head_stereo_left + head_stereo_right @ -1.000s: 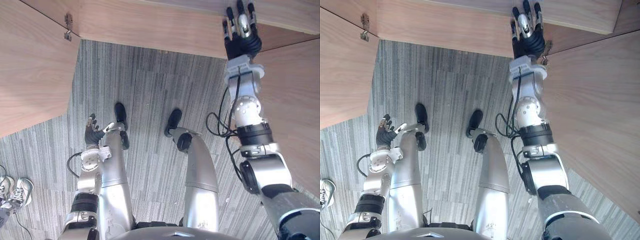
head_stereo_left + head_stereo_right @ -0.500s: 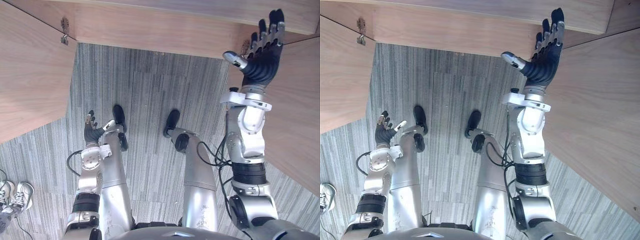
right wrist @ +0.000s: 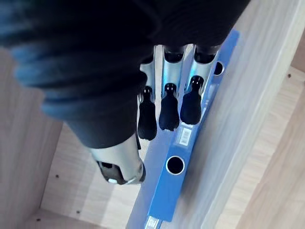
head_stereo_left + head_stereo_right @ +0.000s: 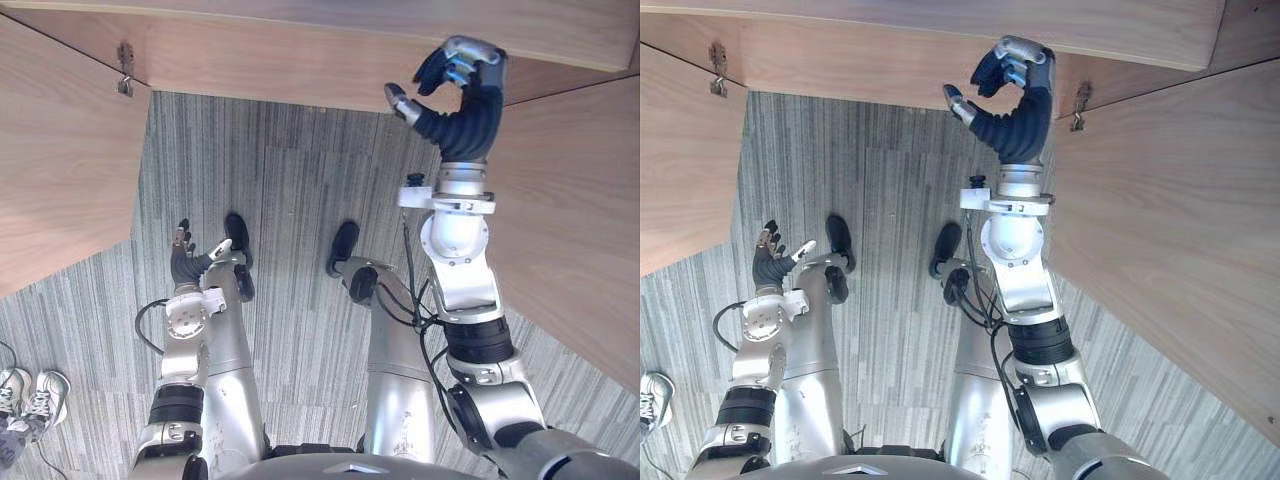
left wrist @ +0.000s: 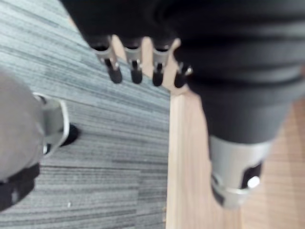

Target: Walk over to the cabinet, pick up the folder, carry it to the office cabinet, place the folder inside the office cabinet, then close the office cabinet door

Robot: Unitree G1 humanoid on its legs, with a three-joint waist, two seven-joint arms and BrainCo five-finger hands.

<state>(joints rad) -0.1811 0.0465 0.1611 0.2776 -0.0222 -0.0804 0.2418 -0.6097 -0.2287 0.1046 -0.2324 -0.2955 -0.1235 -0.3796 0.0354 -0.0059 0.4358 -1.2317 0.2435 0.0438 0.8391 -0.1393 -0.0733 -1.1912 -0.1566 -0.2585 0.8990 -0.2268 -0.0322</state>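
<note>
A blue folder (image 3: 164, 198) with a round spine hole stands upright inside the light wood office cabinet (image 3: 252, 124), against one inner wall. My right hand (image 4: 462, 112) is raised in front of the cabinet's front edge (image 4: 290, 62), between the two open doors. Its fingers (image 3: 164, 112) are curled and hold nothing; the folder lies beyond them, apart from them. My left hand (image 4: 184, 264) hangs low on my left over the carpet, fingers (image 5: 134, 72) straight and empty.
The cabinet's left door (image 4: 60, 160) and right door (image 4: 590, 230) stand open on either side of me, over grey striped carpet (image 4: 280, 180). A metal hinge (image 4: 125, 72) shows on the left door. A person's light shoes (image 4: 30, 392) are at the lower left.
My right hand has pulled back from the cabinet edge, swung a little to the left and curled its stretched fingers. The left hand has stayed put.
</note>
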